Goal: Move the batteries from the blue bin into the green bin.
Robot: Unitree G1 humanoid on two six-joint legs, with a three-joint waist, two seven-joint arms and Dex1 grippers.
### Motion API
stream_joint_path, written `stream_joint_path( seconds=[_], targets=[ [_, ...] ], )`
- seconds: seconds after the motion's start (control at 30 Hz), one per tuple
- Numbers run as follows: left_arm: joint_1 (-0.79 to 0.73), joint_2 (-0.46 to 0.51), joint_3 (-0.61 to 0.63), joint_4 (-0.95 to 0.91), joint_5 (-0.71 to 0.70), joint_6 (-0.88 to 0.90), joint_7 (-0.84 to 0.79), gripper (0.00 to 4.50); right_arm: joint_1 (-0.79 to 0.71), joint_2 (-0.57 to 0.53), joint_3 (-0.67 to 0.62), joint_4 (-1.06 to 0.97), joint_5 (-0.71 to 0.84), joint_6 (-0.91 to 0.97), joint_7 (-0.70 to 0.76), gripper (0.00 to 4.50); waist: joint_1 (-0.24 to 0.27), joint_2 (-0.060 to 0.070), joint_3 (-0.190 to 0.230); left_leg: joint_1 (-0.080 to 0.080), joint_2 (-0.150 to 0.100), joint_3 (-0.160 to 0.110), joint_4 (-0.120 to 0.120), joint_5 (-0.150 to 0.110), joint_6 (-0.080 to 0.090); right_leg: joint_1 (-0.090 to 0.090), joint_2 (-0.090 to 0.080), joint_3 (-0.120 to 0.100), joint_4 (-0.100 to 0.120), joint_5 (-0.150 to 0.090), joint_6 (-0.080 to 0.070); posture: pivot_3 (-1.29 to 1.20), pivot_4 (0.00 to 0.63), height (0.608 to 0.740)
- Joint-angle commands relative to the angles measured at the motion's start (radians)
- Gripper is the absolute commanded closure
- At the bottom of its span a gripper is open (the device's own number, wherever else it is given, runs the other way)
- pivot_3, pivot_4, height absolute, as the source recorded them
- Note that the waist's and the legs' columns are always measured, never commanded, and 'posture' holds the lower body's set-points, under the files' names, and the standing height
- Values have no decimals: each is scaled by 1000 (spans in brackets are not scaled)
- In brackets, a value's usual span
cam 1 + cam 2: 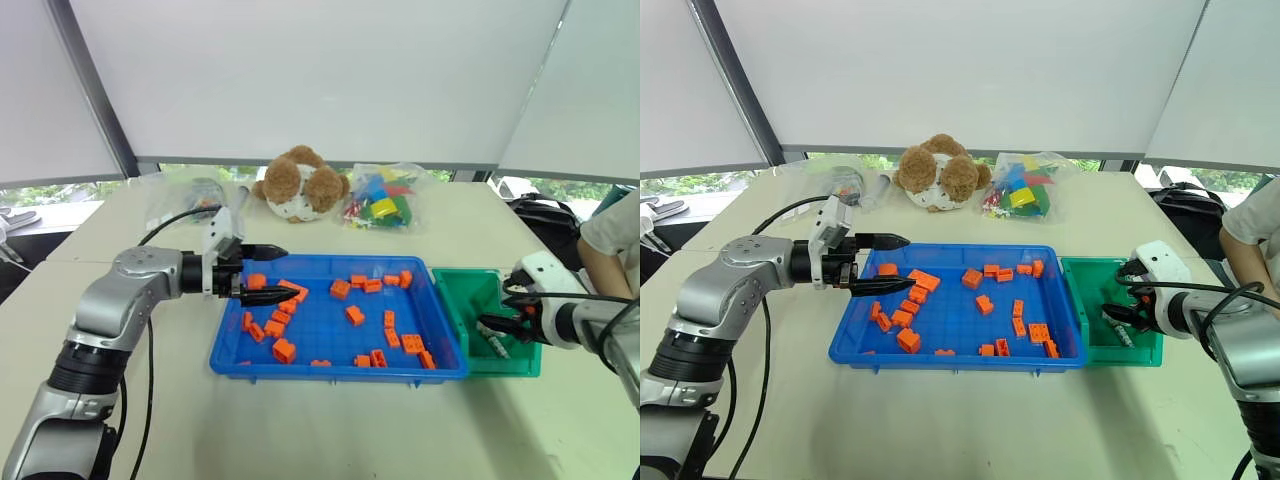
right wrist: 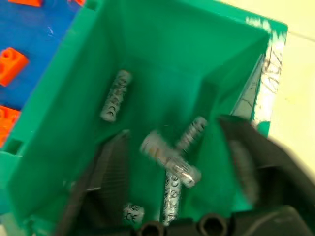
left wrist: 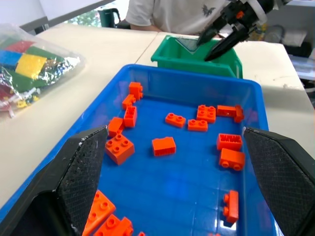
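Right gripper [image 1: 497, 322] hovers over the green bin [image 1: 462, 300] at the right end of the tabletop [image 1: 330, 420], fingers spread wide and empty. Inside that bin lie several batteries [image 2: 114, 96], one blurred between the fingers. The blue bin [image 1: 330, 345], touching the green one's left side, carries scattered orange bricks [image 1: 355, 315]. Left gripper [image 1: 280, 272] hangs over the blue bin's far-left corner, fingers wide, gripping nothing.

The green bin [image 1: 455, 290] sits touching the blue bin's [image 1: 232, 348] right side; batteries [image 2: 114, 96] lie in it. Bricks [image 1: 354, 315] lie in the blue bin, a plush [image 1: 300, 184] behind it.
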Motion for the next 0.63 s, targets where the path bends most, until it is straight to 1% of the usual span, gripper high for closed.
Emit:
stream_joint_path(
  seconds=[0.03,0.2,0.33,0.5,0.57,0.63],
  targets=[
    [-25,14,15,-9,-1,-9,-13,0,1,-44,-57,-53,23,-30,14,68,1,0,0,0,0,0,0,0,0,0,0,0,0,0,0,0,150,733],
    [-27,27,18,-10,-7,10,-28,0,-24,-100,-84,-67,73,-107,87,68,1,0,0,0,0,0,0,0,0,0,0,0,0,0,0,0,150,733],
    [-27,55,27,-14,-19,34,-48,0,-39,-160,-107,-128,172,-164,220,68,0,0,0,0,0,-1,0,0,0,0,0,0,0,0,0,0,150,733],
    [-16,94,38,-23,-31,59,-64,0,-104,-191,-116,-153,283,-118,265,68,0,0,0,0,0,-1,0,0,0,0,0,0,0,0,0,0,150,733],
    [-14,103,44,-25,-36,66,-64,0,-138,-166,-132,-177,362,-65,261,68,2,0,0,0,0,-1,0,0,0,0,0,0,0,0,0,0,150,733],
    [-11,113,52,-29,-45,77,-65,0,-146,-164,-127,-196,396,-47,253,68,3,0,0,0,0,-1,0,0,0,1,-1,0,0,0,0,0,150,733]
  ],
)
